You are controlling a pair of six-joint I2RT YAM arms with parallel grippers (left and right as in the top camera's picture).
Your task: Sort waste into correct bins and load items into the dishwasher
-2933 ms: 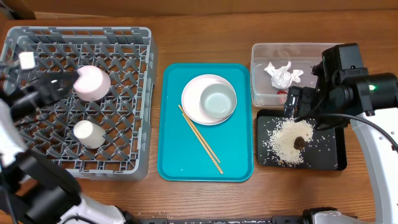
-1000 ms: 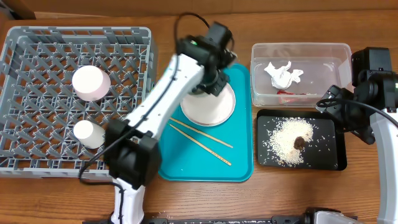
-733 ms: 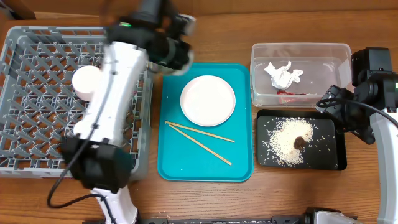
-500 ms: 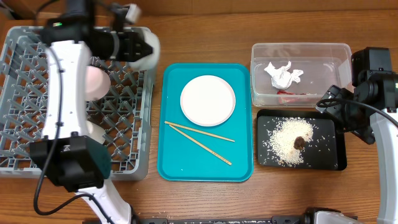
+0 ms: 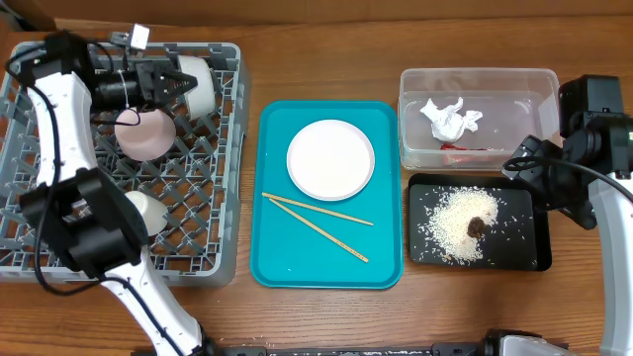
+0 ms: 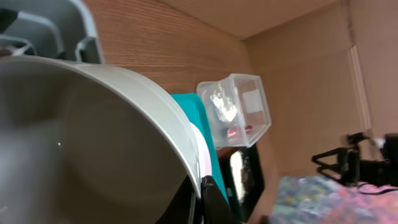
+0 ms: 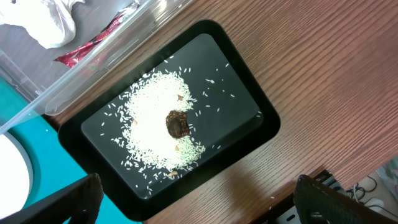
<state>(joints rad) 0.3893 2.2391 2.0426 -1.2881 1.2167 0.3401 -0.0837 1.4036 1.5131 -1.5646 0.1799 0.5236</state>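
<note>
- The left claw (image 5: 176, 83) is clamped on the rim of the grey-green bowl (image 5: 201, 86), which is tipped on its side over the top edge of the rack (image 5: 59, 242), upper left of the frame.
- The pink bowl (image 5: 146, 134) and the cup (image 5: 147, 211) sit in the rack.
- The right claw (image 7: 198, 202) is spread wide and holds nothing, above the black tray (image 5: 524, 249) at the right.
- The plate (image 5: 331, 158) and chopsticks (image 5: 318, 219) lie on the teal tray (image 5: 287, 262), center.
</note>
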